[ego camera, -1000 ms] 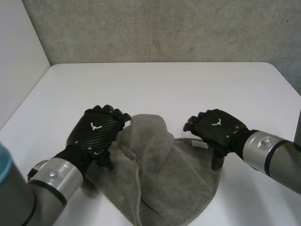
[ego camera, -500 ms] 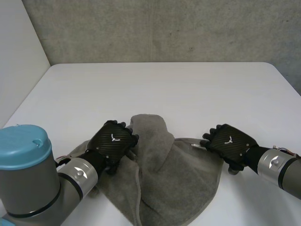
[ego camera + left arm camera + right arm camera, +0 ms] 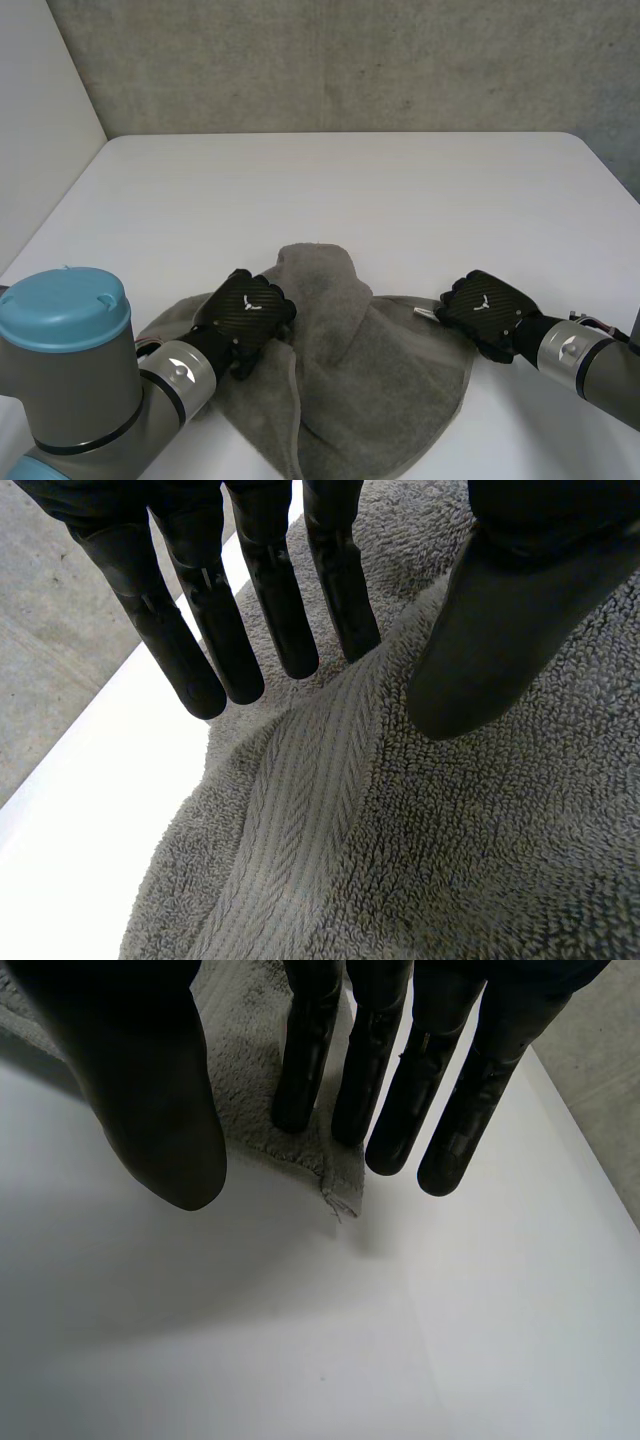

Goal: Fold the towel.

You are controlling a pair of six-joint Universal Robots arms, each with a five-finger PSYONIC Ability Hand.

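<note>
From the head camera I see the grey towel (image 3: 350,370) lying rumpled on the near middle of the white worktop (image 3: 350,190), with a hump of cloth pushed up towards the far side. My left robot hand (image 3: 245,312) sits palm-down on the towel's left part. My right robot hand (image 3: 487,312) is low at the towel's right corner.

On the left wrist camera the fingers (image 3: 265,590) are straight and a little spread, with the thumb held well apart from them, so that hand grips nothing. Its fingertips are over the towel where the weave turns ribbed, near the cloth's edge.

On the right wrist camera the fingers (image 3: 385,1070) are straight too, thumb wide of them, nothing pinched. The towel's corner lies under two fingers; the others are over bare worktop.
</note>
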